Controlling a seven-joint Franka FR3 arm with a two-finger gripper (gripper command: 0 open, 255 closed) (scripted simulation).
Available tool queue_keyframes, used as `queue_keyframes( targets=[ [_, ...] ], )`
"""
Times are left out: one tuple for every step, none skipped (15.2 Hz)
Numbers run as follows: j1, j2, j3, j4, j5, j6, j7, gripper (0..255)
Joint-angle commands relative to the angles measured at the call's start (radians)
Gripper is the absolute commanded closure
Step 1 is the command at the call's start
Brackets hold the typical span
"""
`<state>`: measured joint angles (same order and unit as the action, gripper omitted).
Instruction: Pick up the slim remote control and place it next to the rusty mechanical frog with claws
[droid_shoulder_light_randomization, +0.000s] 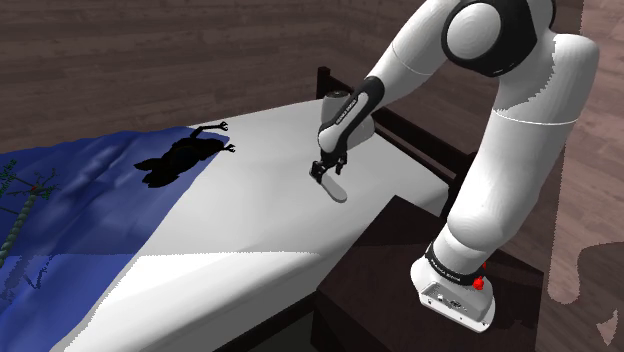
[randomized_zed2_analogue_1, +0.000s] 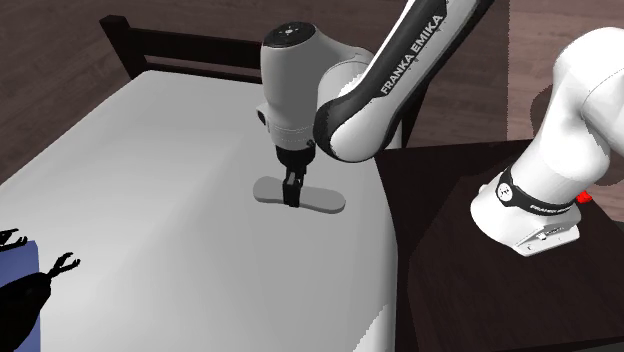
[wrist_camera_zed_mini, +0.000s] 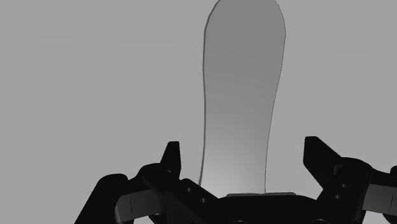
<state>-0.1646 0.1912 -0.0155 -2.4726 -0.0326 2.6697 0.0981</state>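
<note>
Bed (droid_shoulder_light_randomization: 260, 230) under a pale sheet carries the whole job, its dark headboard at the far end and a blue blanket (droid_shoulder_light_randomization: 90, 200) spread over the foot half. White Franka arm (droid_shoulder_light_randomization: 500, 150) bends down from its stand beside the bed. The dark, clawed frog (droid_shoulder_light_randomization: 185, 155) lies at the blanket's edge with its claws out on the bare sheet, well away from the side nearest the stand.

The slim remote (randomized_zed2_analogue_1: 325, 200), drawn plain grey, lies flat on the sheet toward the headboard end, near the stand-side edge and well apart from the frog.

The pincer (randomized_zed2_analogue_1: 292, 195) stands upright over the remote with its fingers spread, one on each side of the narrow body and neither touching it, so nothing is held. Seen from the wrist, the remote (wrist_camera_zed_mini: 242, 83) runs straight out between the fingers.

The step in hand looks like the grasp. To do it well, the fingertips should probably sink right down to the sheet before closing, since so flat a thing offers little side to grip. Closing across the narrow width, with the body centred between the fingers, should keep it from twisting. A straight lift clear of the sheet would come before any swing toward the frog.
</note>
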Motion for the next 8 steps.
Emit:
queue_keyframes(
  targets=[
    [0.0, 0.023, -0.001, -0.001, -0.001, 0.025, 0.001, 0],
    [0.0, 0.037, -0.001, 0.0, -0.001, 0.038, 0.001, 0],
    [0.0, 0.06, -0.001, 0.002, -0.002, 0.059, 0.001, 0],
    [0.0, 0.06, -0.001, 0.002, -0.002, 0.059, 0.001, 0],
    [0.0, 0.06, -0.001, 0.002, -0.002, 0.059, 0.001, 0],
    [0.0, 0.06, -0.001, 0.002, -0.002, 0.059, 0.001, 0],
    [0.0, 0.06, -0.001, 0.002, -0.002, 0.059, 0.001, 0],
    [0.0, 0.06, -0.001, 0.002, -0.002, 0.059, 0.001, 0]
  ],
)
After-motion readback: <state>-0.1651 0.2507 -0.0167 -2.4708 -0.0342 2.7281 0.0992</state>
